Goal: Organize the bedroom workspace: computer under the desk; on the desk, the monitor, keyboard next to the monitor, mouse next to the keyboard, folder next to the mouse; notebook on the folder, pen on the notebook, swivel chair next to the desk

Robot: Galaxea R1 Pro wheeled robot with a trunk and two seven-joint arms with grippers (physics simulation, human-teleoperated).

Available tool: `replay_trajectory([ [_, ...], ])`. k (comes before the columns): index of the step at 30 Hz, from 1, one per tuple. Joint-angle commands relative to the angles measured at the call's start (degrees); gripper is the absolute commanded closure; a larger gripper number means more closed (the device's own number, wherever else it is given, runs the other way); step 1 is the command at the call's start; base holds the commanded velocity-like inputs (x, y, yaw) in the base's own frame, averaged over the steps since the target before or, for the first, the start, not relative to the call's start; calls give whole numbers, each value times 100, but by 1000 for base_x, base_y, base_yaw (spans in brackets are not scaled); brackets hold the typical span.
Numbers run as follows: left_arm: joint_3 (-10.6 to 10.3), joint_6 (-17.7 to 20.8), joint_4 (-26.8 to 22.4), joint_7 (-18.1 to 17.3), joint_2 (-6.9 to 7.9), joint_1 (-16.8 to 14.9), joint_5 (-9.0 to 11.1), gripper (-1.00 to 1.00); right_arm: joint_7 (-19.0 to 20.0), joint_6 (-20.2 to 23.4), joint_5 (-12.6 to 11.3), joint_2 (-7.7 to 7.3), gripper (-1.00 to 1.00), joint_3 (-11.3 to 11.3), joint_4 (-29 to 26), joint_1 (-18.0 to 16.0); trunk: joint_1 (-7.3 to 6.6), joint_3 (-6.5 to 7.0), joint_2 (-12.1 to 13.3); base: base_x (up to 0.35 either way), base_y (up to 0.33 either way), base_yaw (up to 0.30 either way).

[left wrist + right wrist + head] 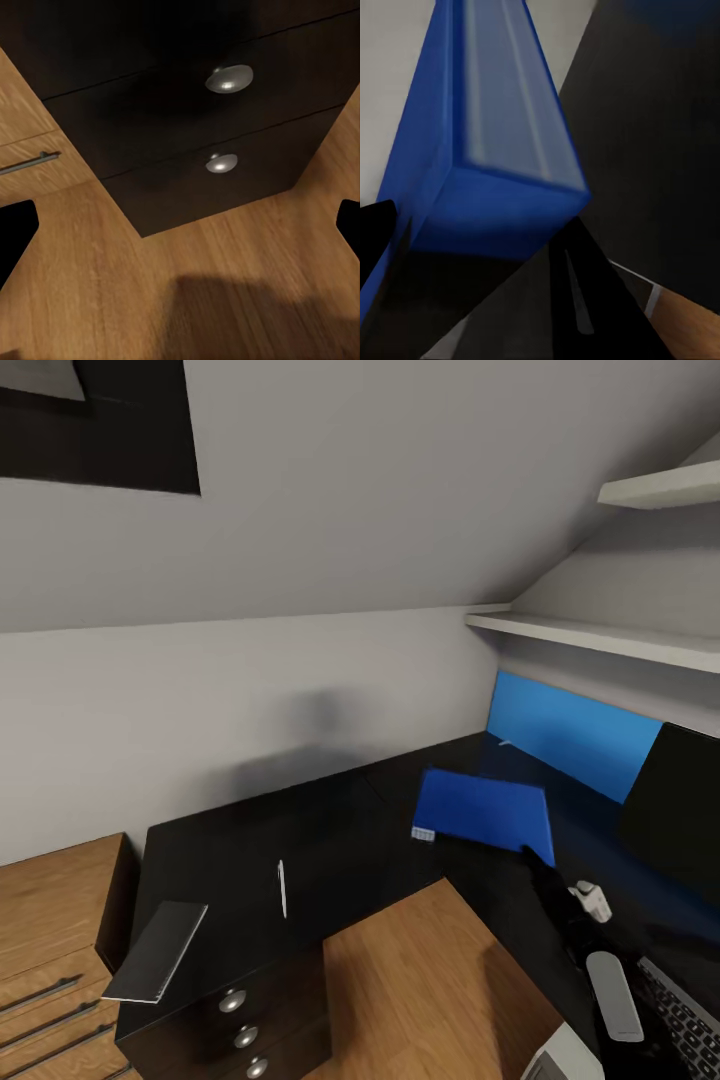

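Bright blue rectangular folder (pixel 483 810) hangs tilted above the black L-shaped desk top (pixel 330 830), pinched at its near corner by the right gripper (pixel 537 857), whose black arm reaches up from the lower right; the right wrist view shows the folder's edge (pixel 487 142) clamped between dark fingers (pixel 585 300). On the desk's left wing, a thin grey notebook (pixel 157 950) overhangs the edge beside a slim pale pen (pixel 282 888). The left wrist view shows the black pedestal drawers (pixel 195 112) with round silver knobs (pixel 229 77) over wooden floor (pixel 187 300), the left gripper's fingertips (pixel 15 232) spread wide.

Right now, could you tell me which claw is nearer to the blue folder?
Right. The right claw is shut on the blue folder, holding it above the desk. The left claw hangs low by the drawer pedestal.
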Motion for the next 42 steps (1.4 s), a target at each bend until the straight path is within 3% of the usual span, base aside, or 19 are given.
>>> replay_trajectory([
  [1, 13, -11, 1, 54, -1, -4, -62, -100, 2, -104, -58, 41, 100, -23, 9, -7, 1, -8, -6, 0, 0, 0],
  [5, 13, -11, 1, 54, -1, -4, -61, -100, -25, -653, -61, 145, 100, -21, 103, -7, 1, -8, -6, 0, 0, 0],
  [13, 13, -17, 1, 54, -1, -4, -61, -100, -514, -978, -65, 290, 100, -8, 183, -7, 1, -8, -6, 0, 0, 0],
  [23, 13, -20, 1, 54, -1, -5, -60, -100, -915, -2331, -53, 630, 100, 5, 416, -7, 1, -8, -6, 0, 0, 0],
  [30, 13, -28, 1, 54, -1, -5, -60, -100, -1105, -2769, -56, 680, 100, 26, 739, -7, 1, -8, -6, 0, 0, 0],
  [42, 13, -29, 1, 54, -1, -4, -60, -100, -1152, -2865, -78, 687, 100, 31, 1099, -7, 1, -8, -6, 0, 0, 0],
])
